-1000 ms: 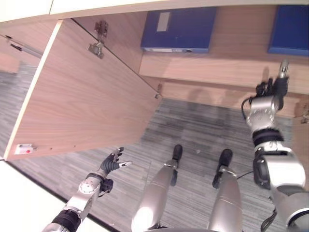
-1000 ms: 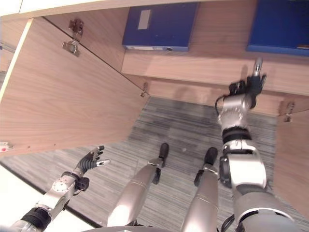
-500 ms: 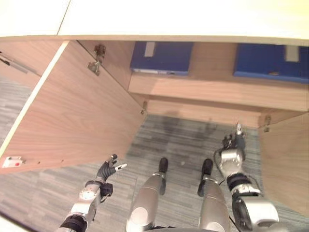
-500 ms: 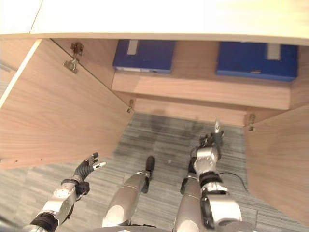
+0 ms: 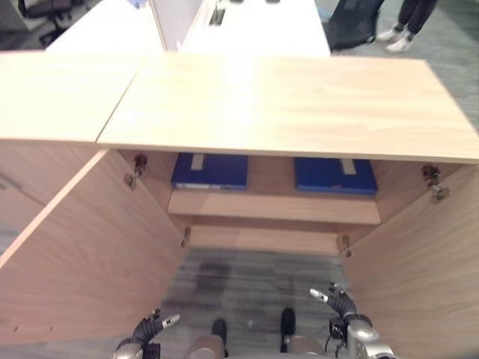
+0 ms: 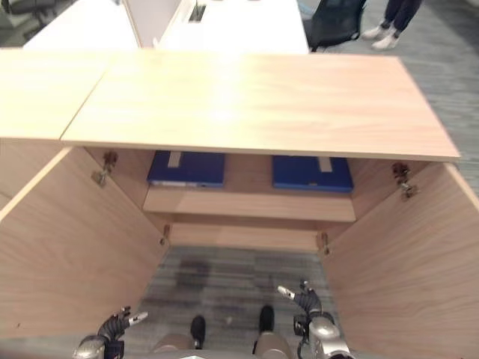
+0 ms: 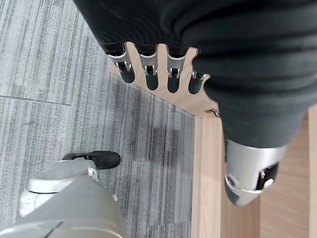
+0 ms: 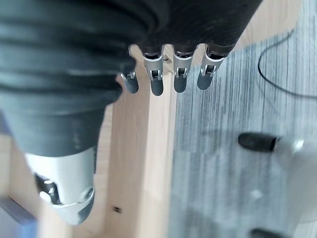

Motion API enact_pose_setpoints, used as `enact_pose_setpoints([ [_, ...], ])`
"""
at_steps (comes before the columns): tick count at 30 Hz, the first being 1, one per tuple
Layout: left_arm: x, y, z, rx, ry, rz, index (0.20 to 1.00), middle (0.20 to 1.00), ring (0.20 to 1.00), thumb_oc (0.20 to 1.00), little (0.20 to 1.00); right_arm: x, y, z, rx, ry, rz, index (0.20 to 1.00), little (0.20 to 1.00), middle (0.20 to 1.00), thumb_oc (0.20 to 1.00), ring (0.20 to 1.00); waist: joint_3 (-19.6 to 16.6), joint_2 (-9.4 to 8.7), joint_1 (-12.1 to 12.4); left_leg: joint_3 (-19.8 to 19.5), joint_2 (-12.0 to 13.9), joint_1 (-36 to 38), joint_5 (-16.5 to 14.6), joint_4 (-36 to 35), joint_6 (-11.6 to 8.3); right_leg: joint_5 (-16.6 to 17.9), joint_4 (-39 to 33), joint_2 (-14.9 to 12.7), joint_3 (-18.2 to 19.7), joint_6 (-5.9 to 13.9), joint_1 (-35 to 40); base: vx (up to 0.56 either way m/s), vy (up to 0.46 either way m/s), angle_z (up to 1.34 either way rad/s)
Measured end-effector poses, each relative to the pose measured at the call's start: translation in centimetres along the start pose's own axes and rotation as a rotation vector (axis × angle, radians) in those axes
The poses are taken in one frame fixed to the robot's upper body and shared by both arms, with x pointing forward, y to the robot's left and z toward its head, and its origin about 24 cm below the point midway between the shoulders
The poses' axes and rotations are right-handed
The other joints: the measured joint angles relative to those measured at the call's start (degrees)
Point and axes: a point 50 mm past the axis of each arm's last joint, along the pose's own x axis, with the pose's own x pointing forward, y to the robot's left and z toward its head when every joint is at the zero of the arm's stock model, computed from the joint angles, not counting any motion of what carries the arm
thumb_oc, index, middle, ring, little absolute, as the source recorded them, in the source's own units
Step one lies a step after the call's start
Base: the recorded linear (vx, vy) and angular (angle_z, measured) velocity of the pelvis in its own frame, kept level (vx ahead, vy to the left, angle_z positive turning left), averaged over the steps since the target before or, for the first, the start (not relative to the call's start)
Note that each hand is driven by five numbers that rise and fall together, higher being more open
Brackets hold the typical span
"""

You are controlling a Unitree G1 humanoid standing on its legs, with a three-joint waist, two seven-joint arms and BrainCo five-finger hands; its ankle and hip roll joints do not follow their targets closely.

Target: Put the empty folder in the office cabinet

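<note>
Right hand (image 5: pixel 340 305) moved; flat blue folders (image 5: pixel 210 171) shelved.

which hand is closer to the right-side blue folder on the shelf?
Right. The right hand hangs low by the open right door, roughly below the right blue folder. The left hand sits lower, far across by the left door. Neither touches it.

- The cabinet top (image 5: pixel 284 105) hides the far part of both blue folders, left (image 5: pixel 210 171) and right (image 5: pixel 334 175)
- The picture's upper edge cuts off a person's legs (image 5: pixel 410 13) and an office chair (image 5: pixel 352 22)
- The left hand (image 5: pixel 150 329) and right hand (image 5: pixel 340 305) sit at the lower edge, arms cut off
</note>
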Motion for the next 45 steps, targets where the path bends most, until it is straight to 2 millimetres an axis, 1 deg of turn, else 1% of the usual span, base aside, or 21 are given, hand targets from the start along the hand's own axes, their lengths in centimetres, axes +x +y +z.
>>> enact_pose_setpoints([
  [3, -0.4, 0.0, -1.4, 0.027, 0.04, -0.004, 1.0, 1.0, 1.0, 1.0, 1.0, -0.5, 0.6, -1.7, -0.121, 0.051, 0.054, 1.0, 1.0, 1.0, 1.0, 1.0, -2.1, -0.46, 0.2, 1.9, 0.4, 3.3, 0.2, -2.9, -0.14, -0.2, -1.3, 0.4, 1.6, 0.39, 1.8, 0.03, 0.002, -0.3],
  [8, -0.5, -0.1, -1.7, 0.031, 0.048, -0.005, 1.0, 1.0, 1.0, 1.0, 1.0, -1.6, 0.7, -4.3, -0.176, 0.133, 0.083, 1.0, 1.0, 1.0, 1.0, 1.0, -2.9, -0.43, 0.1, 1.7, 0.7, 6.4, 1.7, -7.3, 0.03, 0.1, -3.5, 0.7, 0.9, 0.74, 4.6, 0.04, -0.016, 0.03],
  [16, -0.9, -0.3, -2.9, 0.057, 0.076, -0.004, 1.0, 1.0, 1.0, 1.0, 1.0, -1.4, 1.1, -4.0, -0.242, 0.122, 0.12, 1.0, 1.0, 1.0, 1.0, 1.0, -2.9, 1.01, 1.4, 1.2, 1.6, 7.9, 1.6, -5.9, -0.76, -0.2, -3.6, 1.6, 0.6, 0.3, 6.6, 0.02, -0.05, 0.04],
  [20, -0.7, -1.7, -2.3, 0.028, 0.047, -0.032, 1.0, 1.0, 1.0, 1.0, 1.0, -1.3, 0.7, -3.8, -0.246, 0.116, 0.111, 1.0, 1.0, 1.0, 1.0, 1.0, -2.2, 2.02, 3.8, -1.7, 2.4, 8.3, 1.1, -6.1, -1.66, -0.7, -3.7, 2.1, -2.4, -0.46, 8.8, 0.0, -0.028, 0.35],
  [22, -1.1, -1.5, -3.5, 0.024, 0.076, -0.016, 1.0, 1.0, 1.0, 1.0, 1.0, -1.1, 0.5, -3.2, -0.232, 0.1, 0.096, 1.0, 1.0, 1.0, 1.0, 1.0, -1.9, 2.77, 6.0, -4.2, 3.3, 6.3, 1.9, -6.5, -1.92, -0.7, -3.3, 2.8, -4.7, -0.54, 8.4, -0.19, 0.01, 0.63],
  [23, -0.9, -1.7, -2.8, 0.024, 0.052, -0.015, 1.0, 1.0, 1.0, 1.0, 1.0, -1.0, 0.4, -3.1, -0.227, 0.099, 0.088, 1.0, 1.0, 1.0, 1.0, 1.0, -1.9, 2.75, 7.3, -6.5, 3.4, 4.5, 2.6, -7.0, -1.77, -0.7, -3.3, 3.3, -6.5, -0.59, 7.5, -0.35, 0.143, 1.16],
  [25, -0.2, -2.0, -0.8, 0.024, 0.006, -0.021, 1.0, 1.0, 1.0, 1.0, 1.0, -1.0, 0.1, -3.0, -0.226, 0.094, 0.069, 1.0, 1.0, 1.0, 1.0, 1.0, -1.2, 2.57, 7.2, -9.9, 3.5, -0.3, 3.3, -5.5, -2.63, -0.7, -3.2, 2.3, -12.6, -1.76, 6.8, -0.3, 0.161, 1.53],
  [26, 0.2, -2.2, 0.3, 0.014, -0.014, -0.02, 1.0, 1.0, 1.0, 1.0, 1.0, -0.9, 0.0, -2.9, -0.228, 0.094, 0.062, 1.0, 1.0, 1.0, 1.0, 1.0, -0.2, 0.84, 6.3, -3.3, 4.4, -1.6, 2.2, -3.6, -1.33, -0.1, -3.5, 0.4, -17.4, -3.29, 6.3, -0.11, 0.07, 2.2],
  [27, 0.5, -2.2, 1.3, -0.002, -0.035, -0.02, 1.0, 1.0, 1.0, 1.0, 1.0, -0.4, -0.4, -1.9, -0.236, 0.08, 0.045, 1.0, 1.0, 1.0, 1.0, 1.0, 0.8, 0.4, 4.1, 12.9, 8.6, -6.1, 2.1, 5.0, -1.44, -0.7, -3.0, -1.8, -21.9, -3.18, 6.7, -0.07, 0.052, 1.83],
  [28, 0.6, -2.3, 1.2, -0.009, -0.033, -0.019, 1.0, 1.0, 1.0, 1.0, 1.0, -0.3, -0.8, -1.7, -0.244, 0.077, 0.033, 1.0, 1.0, 1.0, 1.0, 1.0, 1.0, 0.12, 4.1, 14.1, 9.9, -5.2, 2.5, 5.5, -2.22, -1.3, -2.8, -2.3, -22.1, -3.23, 6.5, -0.08, 0.094, 1.45],
  [29, 0.3, -2.6, 0.1, -0.015, 0.001, -0.023, 1.0, 1.0, 1.0, 1.0, 1.0, 0.0, -1.6, -0.7, -0.254, 0.05, 0.009, 1.0, 1.0, 1.0, 1.0, 1.0, 1.1, 1.55, 3.3, 14.7, 11.4, -1.5, 3.4, 3.7, -3.54, -1.7, -2.7, -2.5, -22.5, -2.1, 7.5, 0.02, 0.188, 0.81],
  [30, 0.3, -3.1, 0.0, -0.021, 0.015, -0.037, 1.0, 1.0, 1.0, 1.0, 1.0, -0.1, -3.5, -0.6, -0.186, 0.059, -0.061, 1.0, 1.0, 1.0, 1.0, 1.0, 1.6, 3.54, 3.5, 16.4, 9.8, 2.4, 2.5, -0.5, -4.8, -2.7, 0.0, -3.9, -22.2, 0.58, 8.5, 0.04, 0.245, 0.88],
  [32, 0.3, -2.0, 0.2, -0.01, 0.014, -0.011, 1.0, 1.0, 1.0, 1.0, 1.0, -0.4, -2.5, -1.7, -0.155, 0.087, -0.043, 1.0, 1.0, 1.0, 1.0, 1.0, 0.9, 1.22, 2.6, 13.6, 7.1, 1.2, 1.2, -0.4, -3.54, -3.3, 0.7, -6.8, -24.3, 2.07, 9.5, 0.06, 0.218, 1.01],
  [34, 0.2, -1.1, -0.2, 0.0, 0.03, 0.007, 1.0, 1.0, 1.0, 1.0, 1.0, -0.5, -1.4, -2.1, -0.143, 0.094, -0.015, 1.0, 1.0, 1.0, 1.0, 1.0, 0.4, -0.39, 2.7, 12.6, 5.6, 0.6, 1.3, -0.4, -2.84, -3.7, 1.8, -8.0, -23.2, 2.2, 9.2, 0.01, 0.161, 0.53],
  [36, 0.0, 0.3, -0.7, 0.016, 0.059, 0.038, 1.0, 1.0, 1.0, 1.0, 1.0, -0.4, 0.2, -2.2, -0.116, 0.104, 0.017, 1.0, 1.0, 1.0, 1.0, 1.0, 0.3, -2.52, 3.4, 11.8, 3.9, 0.1, 0.1, 1.2, -1.15, -3.8, 7.1, -11.0, -23.2, 2.45, 7.9, 0.01, 0.23, 0.33],
  [39, 0.0, 0.0, -0.7, 0.021, 0.057, 0.03, 1.0, 1.0, 1.0, 1.0, 1.0, 0.2, 0.7, -0.8, -0.112, 0.07, 0.025, 1.0, 1.0, 1.0, 1.0, 1.0, 0.6, -1.78, 4.3, 11.9, 2.5, 1.4, -0.8, 0.5, 0.29, -1.6, 16.3, -14.7, -23.5, 2.45, 4.4, 0.09, 0.2, 0.12],
  [40, 0.1, -0.1, -0.5, 0.022, 0.051, 0.024, 1.0, 1.0, 1.0, 1.0, 1.0, 0.2, 0.7, -0.8, -0.109, 0.073, 0.022, 1.0, 1.0, 1.0, 1.0, 1.0, 0.7, -1.1, 4.0, 11.5, 2.1, 1.5, -1.2, 0.7, 0.67, 0.0, 20.3, -16.0, -21.7, 3.63, 3.1, 0.08, 0.102, 0.44],
  [41, 0.3, -0.2, 0.3, 0.029, 0.027, 0.02, 1.0, 1.0, 1.0, 1.0, 1.0, 0.1, 0.6, -0.9, -0.113, 0.078, 0.021, 1.0, 1.0, 1.0, 1.0, 1.0, 1.0, -0.1, 3.7, 9.1, 1.3, 2.4, -0.4, -0.5, 2.32, 1.3, 25.3, -17.1, -19.2, 4.15, 1.5, 0.08, 0.088, 0.78],
  [42, 0.4, -0.2, 0.9, 0.032, 0.008, 0.02, 1.0, 1.0, 1.0, 1.0, 1.0, 0.0, 0.8, -1.2, -0.115, 0.083, 0.031, 1.0, 1.0, 1.0, 1.0, 1.0, 0.9, 0.94, 3.3, 7.2, 1.0, 3.8, 0.5, -2.3, 3.24, -1.9, 27.7, -15.9, -14.8, 5.61, 0.1, 0.1, 0.073, 1.12],
  [43, 0.6, -0.3, 1.6, 0.034, -0.012, 0.018, 1.0, 1.0, 1.0, 1.0, 1.0, 0.0, 0.9, -1.4, -0.097, 0.089, 0.034, 1.0, 1.0, 1.0, 1.0, 1.0, 0.0, 2.1, 2.7, 4.0, 1.5, 4.0, 2.1, -4.5, 3.59, -7.8, 24.0, -8.0, -4.6, 6.9, -0.4, 0.08, 0.033, 1.24],
  [45, 0.9, -0.4, 2.7, 0.038, -0.035, 0.018, 1.0, 1.0, 1.0, 1.0, 1.0, 0.3, 0.8, -0.6, -0.078, 0.073, 0.027, 1.0, 1.0, 1.0, 1.0, 1.0, 0.5, 2.49, 1.3, -0.2, 1.4, 3.8, 4.0, -6.8, 3.74, -11.5, 18.3, 1.0, 3.4, 3.68, -1.5, 0.07, -0.048, 1.36],
])
